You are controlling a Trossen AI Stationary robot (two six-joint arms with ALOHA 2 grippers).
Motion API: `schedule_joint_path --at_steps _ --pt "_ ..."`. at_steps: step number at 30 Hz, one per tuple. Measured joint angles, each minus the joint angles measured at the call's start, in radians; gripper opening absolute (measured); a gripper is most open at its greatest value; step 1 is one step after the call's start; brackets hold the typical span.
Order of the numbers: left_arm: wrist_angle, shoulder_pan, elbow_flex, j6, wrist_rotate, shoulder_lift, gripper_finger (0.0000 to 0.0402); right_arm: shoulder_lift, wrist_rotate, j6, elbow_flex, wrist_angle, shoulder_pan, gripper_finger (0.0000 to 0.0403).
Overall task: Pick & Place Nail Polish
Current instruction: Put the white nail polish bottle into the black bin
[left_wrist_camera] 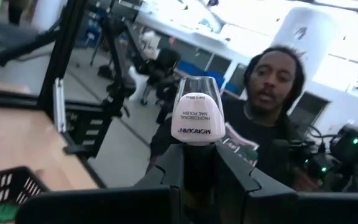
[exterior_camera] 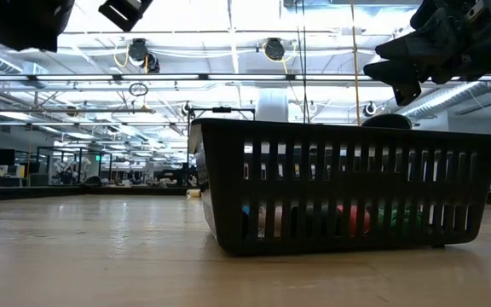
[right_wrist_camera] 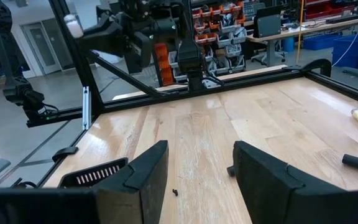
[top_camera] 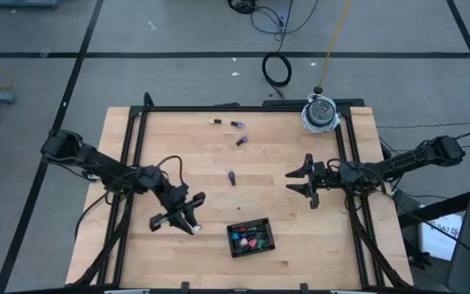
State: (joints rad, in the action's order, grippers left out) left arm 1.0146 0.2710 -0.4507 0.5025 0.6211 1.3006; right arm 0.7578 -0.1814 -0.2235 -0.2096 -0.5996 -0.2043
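While the left gripper (top_camera: 188,222) hangs above the table (top_camera: 178,155) just left of the black basket (top_camera: 249,238), its fingers (left_wrist_camera: 173,168) are nearly closed on a clear nail polish bottle (left_wrist_camera: 197,112), label outward. Four more bottles lie loose on the far table: yellow (top_camera: 215,122), purple (top_camera: 237,125), (top_camera: 241,141), (top_camera: 232,177). Several coloured ones sit inside the basket. Right gripper (top_camera: 307,181) waits mid-right, jaws spread, holding nothing.

Bright ceiling strips (exterior_camera: 228,78) glare above my grippers. Past my left gripper (left_wrist_camera: 197,168), white glare washes the room and the person (left_wrist_camera: 272,118) blurs. Below my right gripper (right_wrist_camera: 194,168), shadows stay faint.
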Motion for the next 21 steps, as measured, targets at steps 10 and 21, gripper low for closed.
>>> schedule_joint_path --at_steps 10,21 --pt "-0.227 0.019 -0.050 -0.096 -0.126 0.000 0.0045 0.000 0.000 0.000 0.000 -0.001 0.000 0.0169" --pt "-0.412 -0.003 -0.050 -0.259 -0.345 0.001 0.0046 0.000 0.000 0.000 0.000 -0.001 0.000 0.0169"
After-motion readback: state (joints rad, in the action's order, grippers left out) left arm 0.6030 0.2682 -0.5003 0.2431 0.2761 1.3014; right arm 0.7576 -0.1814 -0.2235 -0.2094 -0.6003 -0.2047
